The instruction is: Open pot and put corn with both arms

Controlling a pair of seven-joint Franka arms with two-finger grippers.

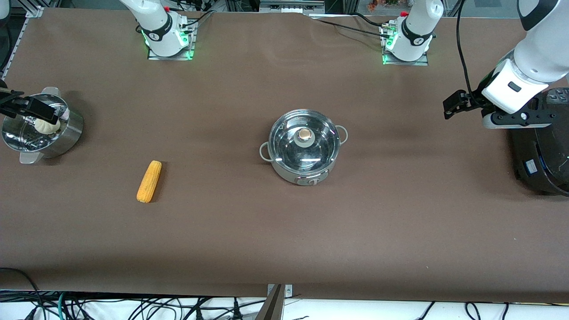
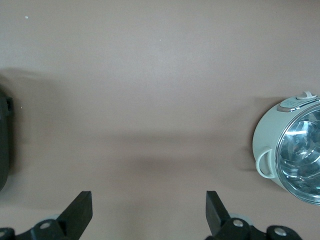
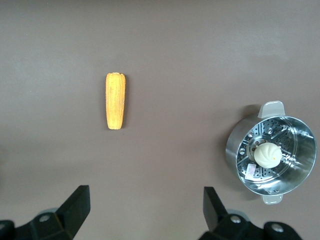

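Note:
The pale whitish-green pot (image 1: pixel 304 149) stands mid-table with its glass lid and tan knob (image 1: pixel 305 134) on. The yellow-orange corn (image 1: pixel 149 181) lies on the table toward the right arm's end, nearer the front camera than the pot. My left gripper (image 1: pixel 454 106) hangs open and empty above the table beside the black cooker. In the left wrist view my left gripper (image 2: pixel 148 207) is open and the pot (image 2: pixel 295 155) is at the edge. My right gripper (image 1: pixel 26 106) is over the steamer pot. In the right wrist view it (image 3: pixel 145 205) is open and empty, with the corn (image 3: pixel 115 101) below.
An open steel steamer pot (image 1: pixel 66 133) holding a round white bun (image 1: pixel 46 126) stands at the right arm's end; it also shows in the right wrist view (image 3: pixel 235 150). A large black cooker (image 1: pixel 542 155) stands at the left arm's end.

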